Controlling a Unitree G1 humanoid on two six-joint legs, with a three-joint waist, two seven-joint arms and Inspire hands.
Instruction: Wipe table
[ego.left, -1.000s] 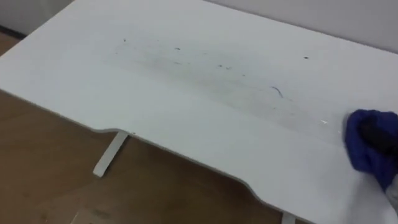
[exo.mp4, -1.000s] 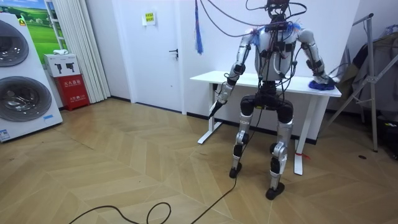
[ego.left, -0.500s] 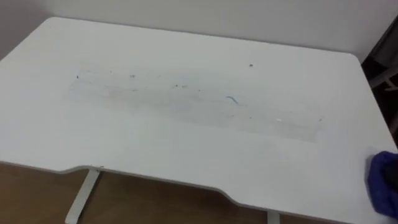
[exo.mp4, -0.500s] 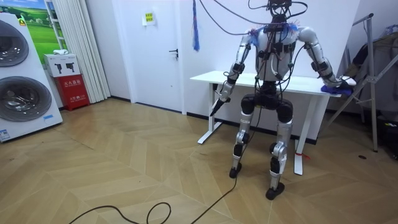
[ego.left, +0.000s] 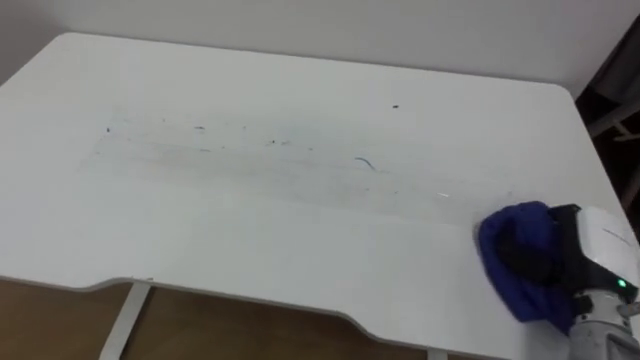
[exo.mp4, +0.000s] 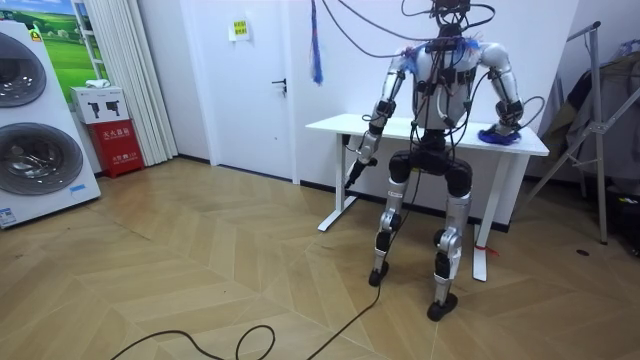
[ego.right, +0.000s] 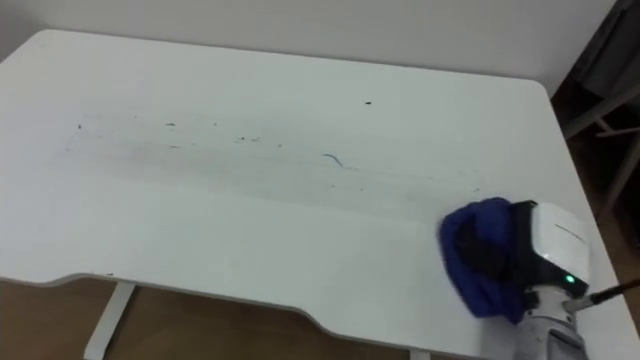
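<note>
While the right hand (ego.left: 600, 245) holds the blue cloth (ego.left: 512, 268) at lower right, best sweep flat leftward across the worktop's (ego.left: 250, 245) marks (ego.left: 362, 161).

White table (ego.left: 250, 240) is taking up most of the frame. Blue cloth (ego.left: 518, 262) is bunched on the top nr the right edge, held in right hand (ego.left: 602, 243). Faint smudges (ego.left: 365, 162) are running in a band across the centre, left of cloth & apart from it. Dark speck (ego.left: 395, 106) is sitting further back. Table leg (ego.left: 120, 325) & wood floor (ego.left: 230, 335) are showing at bottom left.
</note>
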